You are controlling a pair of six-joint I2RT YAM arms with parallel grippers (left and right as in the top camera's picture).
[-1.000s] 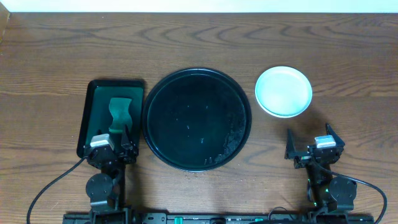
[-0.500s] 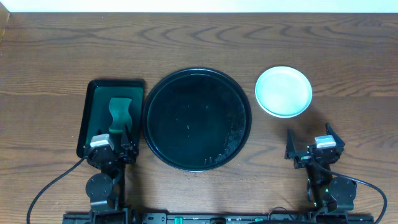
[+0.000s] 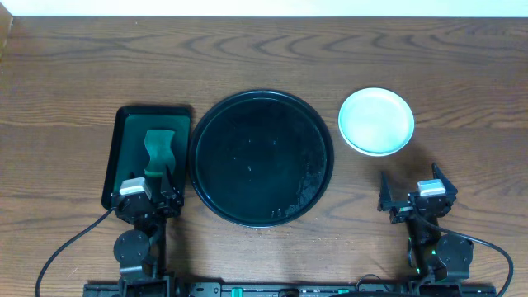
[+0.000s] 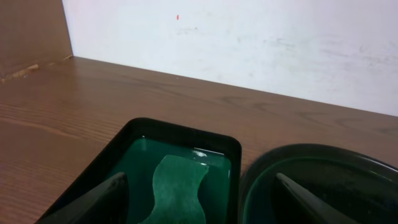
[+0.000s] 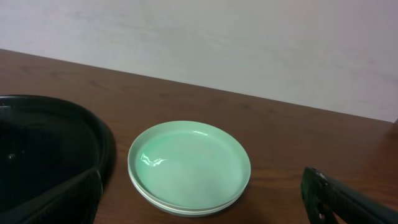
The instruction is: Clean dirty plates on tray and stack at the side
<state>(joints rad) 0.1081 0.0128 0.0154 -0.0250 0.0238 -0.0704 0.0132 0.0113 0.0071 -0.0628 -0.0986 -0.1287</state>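
Observation:
The round black tray sits mid-table with no plates on it; its rim shows in the left wrist view and the right wrist view. The pale-mint plates lie stacked right of the tray, with no smear on the top one, also in the right wrist view. My left gripper is open at the near edge, over the near end of the green tray. My right gripper is open at the near right, short of the stack.
A rectangular dark green tray lies left of the black tray and holds a green sponge, seen in the left wrist view. A white wall runs along the table's far edge.

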